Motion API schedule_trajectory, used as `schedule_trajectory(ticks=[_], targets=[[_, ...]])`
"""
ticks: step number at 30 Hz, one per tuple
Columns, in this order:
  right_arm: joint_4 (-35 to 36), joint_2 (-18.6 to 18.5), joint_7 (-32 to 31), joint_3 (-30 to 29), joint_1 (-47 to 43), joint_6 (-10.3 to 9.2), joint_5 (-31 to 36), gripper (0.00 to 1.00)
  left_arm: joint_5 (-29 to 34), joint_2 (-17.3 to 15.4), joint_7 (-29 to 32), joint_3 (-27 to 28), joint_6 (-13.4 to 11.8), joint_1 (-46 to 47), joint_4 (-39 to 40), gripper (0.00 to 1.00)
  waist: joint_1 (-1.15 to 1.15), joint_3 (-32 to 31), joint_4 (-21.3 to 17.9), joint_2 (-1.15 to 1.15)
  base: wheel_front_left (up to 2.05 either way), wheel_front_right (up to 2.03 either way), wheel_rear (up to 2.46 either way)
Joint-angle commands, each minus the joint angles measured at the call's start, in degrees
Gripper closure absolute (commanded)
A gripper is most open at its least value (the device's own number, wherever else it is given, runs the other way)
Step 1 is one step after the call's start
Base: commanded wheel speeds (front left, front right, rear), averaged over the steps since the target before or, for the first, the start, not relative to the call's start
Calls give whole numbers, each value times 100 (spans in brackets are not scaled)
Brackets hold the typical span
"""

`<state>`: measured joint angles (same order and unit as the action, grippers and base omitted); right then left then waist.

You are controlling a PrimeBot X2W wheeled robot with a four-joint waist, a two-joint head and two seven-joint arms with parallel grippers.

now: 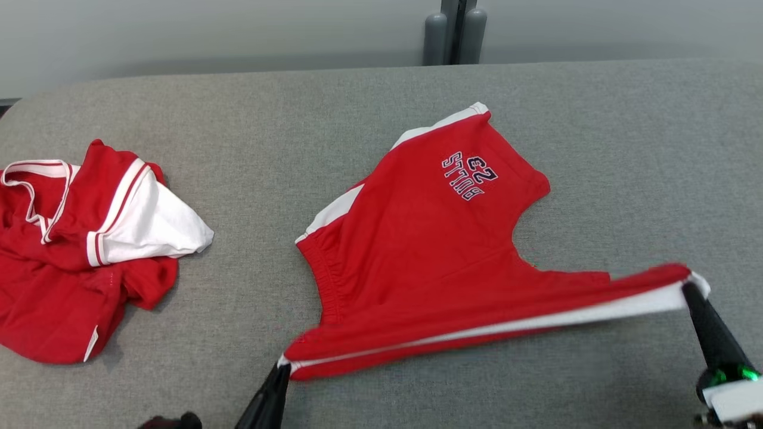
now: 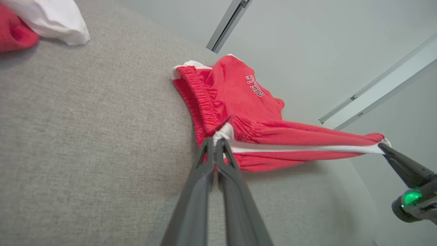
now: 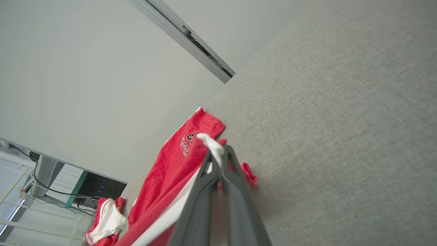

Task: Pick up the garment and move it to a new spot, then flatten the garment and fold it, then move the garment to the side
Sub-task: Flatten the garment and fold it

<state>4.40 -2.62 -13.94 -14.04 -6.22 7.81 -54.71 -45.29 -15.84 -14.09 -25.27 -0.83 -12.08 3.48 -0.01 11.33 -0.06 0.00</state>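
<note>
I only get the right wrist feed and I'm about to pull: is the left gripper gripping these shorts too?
Observer: Yes. The left gripper is shut on the waistband corner of the shorts, right at the white side stripe.
Operator: Is the edge between the two grippers slack?
Observer: No. In the head view it runs nearly straight to the right gripper. That end is lifted off the table, while the lettered leg lies flat.
Operator: How close is the other garment?
Observer: The second garment lies crumpled at the table's left, apart from the shorts.
</note>
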Motion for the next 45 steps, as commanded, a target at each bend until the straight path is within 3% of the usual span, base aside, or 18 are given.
schedule_trajectory(ticks=[1,7,20,31,40,41,42,43,45], targets=[[-8,-82,15,-76,253,-54,114,100,4,-103,6,149,-57,208,18,100,1,132,23,0,0,0,0],[-642,-57,-280,312,1790,-32,767,100,-167,74,431,157,-71,1084,229,100,1,556,307,0,0,0,0],[-2703,-47,-786,157,4764,-31,2414,100,-202,574,1100,-85,-35,2891,-479,100,1,1131,1150,0,0,0,0],[-3821,-51,-599,-96,5653,-31,3593,100,-251,922,1045,-214,134,3621,-1471,100,1,1243,1395,0,0,0,0],[-4210,-51,-554,-111,5826,-31,3954,100,-303,996,1064,-307,246,3823,-1884,100,1,1250,1303,0,0,0,0],[-4207,-48,-507,-58,5843,-31,3900,93,-308,992,1056,-295,232,3827,-1918,100,1,1248,1289,0,0,0,0],[-4177,-47,-443,33,5844,-31,3859,55,-312,987,1042,-282,211,3831,-1950,100,1,1243,1275,0,0,0,0],[-4152,-46,-395,125,5835,-31,3758,0,-314,981,1036,-263,192,3833,-1973,100,1,1235,1258,0,0,0,0],[-4161,-47,-386,188,5810,-31,3694,0,-323,975,1009,-244,183,3819,-1992,100,1,1222,1237,0,0,0,0]])
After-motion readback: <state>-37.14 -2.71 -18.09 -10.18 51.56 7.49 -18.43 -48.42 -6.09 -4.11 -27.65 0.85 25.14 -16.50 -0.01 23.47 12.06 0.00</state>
